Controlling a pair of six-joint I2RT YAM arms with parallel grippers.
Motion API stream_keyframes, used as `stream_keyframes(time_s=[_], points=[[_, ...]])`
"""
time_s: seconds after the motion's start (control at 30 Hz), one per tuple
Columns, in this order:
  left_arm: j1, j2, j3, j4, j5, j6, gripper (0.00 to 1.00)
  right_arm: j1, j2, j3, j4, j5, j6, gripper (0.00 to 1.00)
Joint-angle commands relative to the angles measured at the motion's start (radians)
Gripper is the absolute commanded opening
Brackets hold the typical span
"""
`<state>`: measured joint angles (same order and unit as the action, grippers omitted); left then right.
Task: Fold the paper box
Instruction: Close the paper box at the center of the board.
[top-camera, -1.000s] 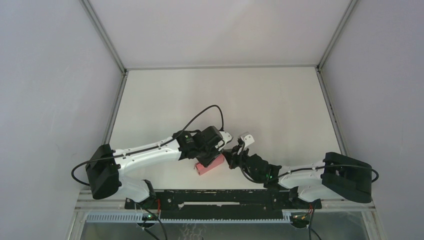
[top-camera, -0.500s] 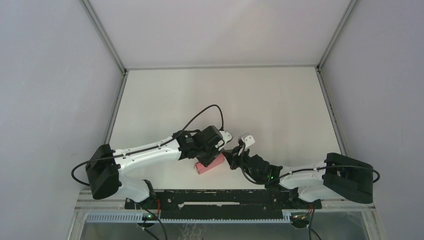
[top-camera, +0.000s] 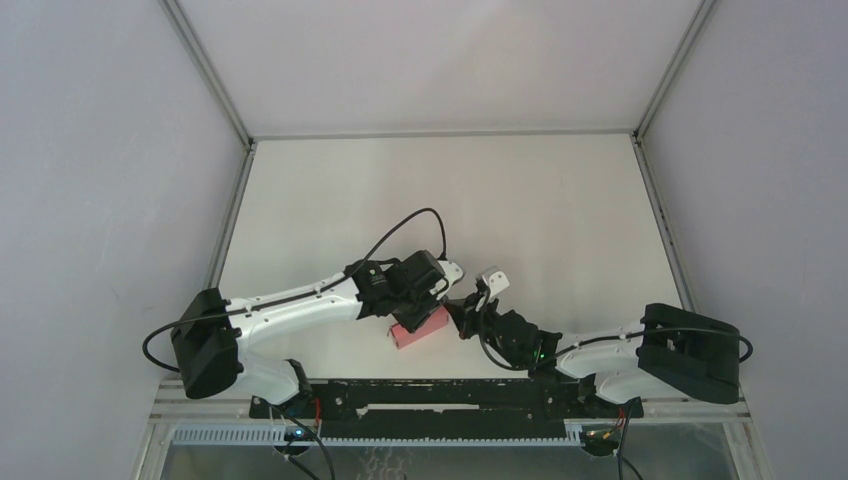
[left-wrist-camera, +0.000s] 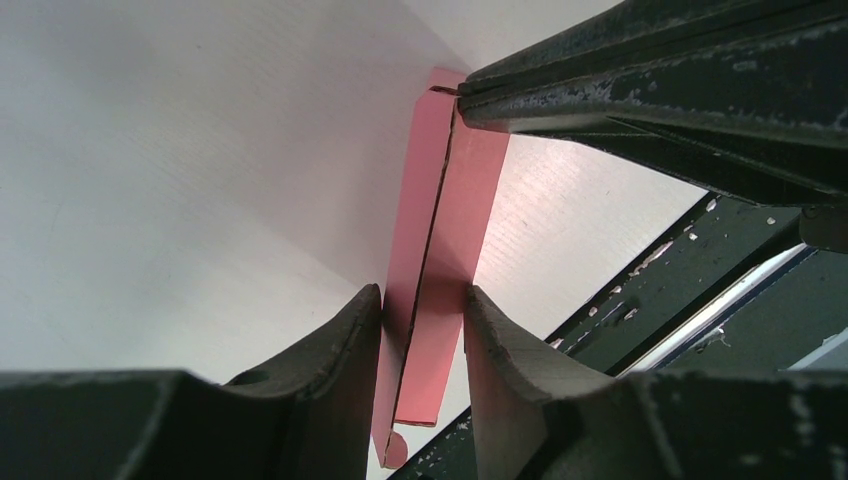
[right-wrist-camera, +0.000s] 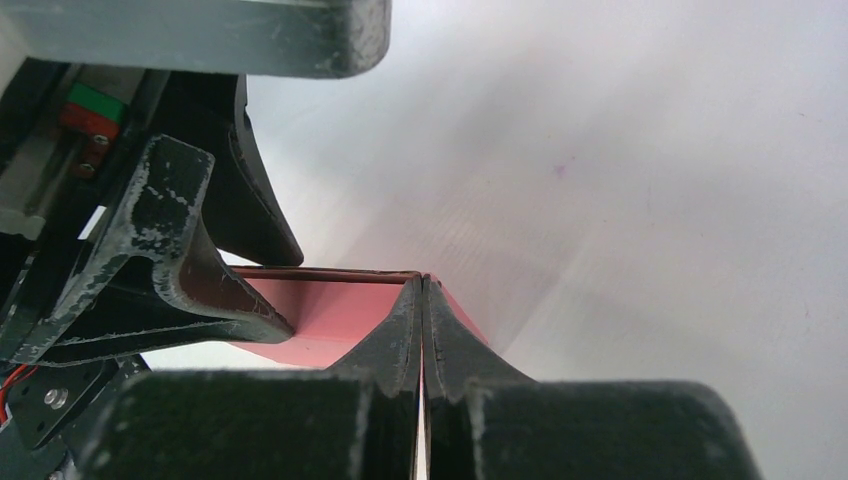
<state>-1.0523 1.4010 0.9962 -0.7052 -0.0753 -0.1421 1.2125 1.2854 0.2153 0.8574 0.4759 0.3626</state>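
Observation:
The pink paper box (top-camera: 420, 329) is partly folded and sits near the table's front edge between my two arms. My left gripper (top-camera: 432, 296) straddles it from above; in the left wrist view its jaws (left-wrist-camera: 422, 310) stand on either side of two pink panels (left-wrist-camera: 440, 250) and press them close together. My right gripper (top-camera: 462, 312) comes in from the right. In the right wrist view its jaws (right-wrist-camera: 422, 300) are pressed shut on a thin pink flap edge at the box's (right-wrist-camera: 320, 310) corner. The left fingers (right-wrist-camera: 190, 260) show at the left of that view.
The white table (top-camera: 520, 210) is enclosed by grey walls on three sides. A black rail (top-camera: 440, 395) with the arm bases runs along the front edge, just below the box. A black cable (top-camera: 405, 225) loops above the left wrist.

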Motion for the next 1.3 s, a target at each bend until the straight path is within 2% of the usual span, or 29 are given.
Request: stream_keyframes(time_s=[0.0, 0.6, 0.83, 1.07, 1.17, 1.27], points=[[0.009, -0.018, 0.028, 0.024, -0.013, -0.013, 0.41, 0.015, 0.03, -0.024, -0.058, 0.007, -0.013, 0.0], [0.012, -0.061, 0.032, 0.035, -0.037, -0.032, 0.45, 0.037, 0.043, -0.03, -0.045, 0.037, -0.009, 0.0], [0.012, -0.124, 0.032, 0.044, -0.062, -0.052, 0.47, 0.037, 0.041, -0.03, -0.049, 0.043, -0.008, 0.0], [0.012, -0.216, 0.031, 0.01, -0.184, -0.115, 0.48, 0.041, 0.045, -0.026, -0.052, 0.049, -0.009, 0.0], [0.012, -0.257, 0.032, -0.039, -0.239, -0.179, 0.42, 0.043, 0.046, -0.024, -0.055, 0.054, -0.009, 0.0], [0.011, -0.298, 0.02, -0.093, -0.267, -0.257, 0.29, 0.046, 0.046, -0.023, -0.057, 0.06, -0.006, 0.0]])
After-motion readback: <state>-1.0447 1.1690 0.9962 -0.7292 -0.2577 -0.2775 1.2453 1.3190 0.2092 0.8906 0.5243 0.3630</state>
